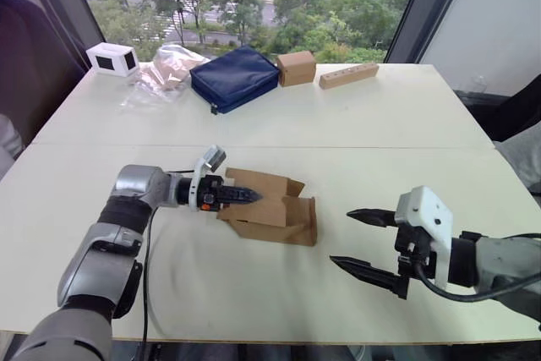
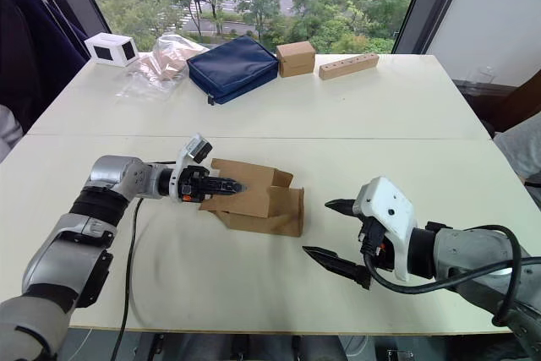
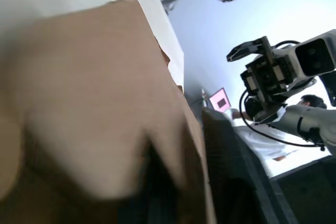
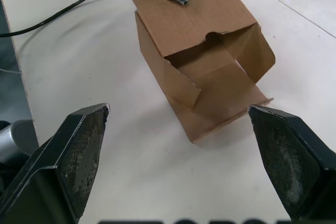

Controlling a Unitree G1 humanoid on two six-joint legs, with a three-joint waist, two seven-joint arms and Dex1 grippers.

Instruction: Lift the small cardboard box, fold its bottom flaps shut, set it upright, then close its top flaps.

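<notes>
Tabletop: left gripper [image 1: 241, 196] pinches small cardboard box [image 1: 275, 209]; right gripper [image 1: 365, 243] wide.

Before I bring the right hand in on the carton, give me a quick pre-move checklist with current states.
1. Left hand on the small cardboard box: ok, its fingers lie along the box's upper panel.
2. Left hand grip firmness: cannot tell, fingertips hidden against the cardboard.
3. Right hand open: ok, fingers spread wide, apart from the box.
4. Box open end toward the right hand: ok, flaps stand open and unfolded.
5. Box lifted off the table: not ok, it appears to rest on its side.
6. Path between right hand and box: ok, bare tabletop.
</notes>
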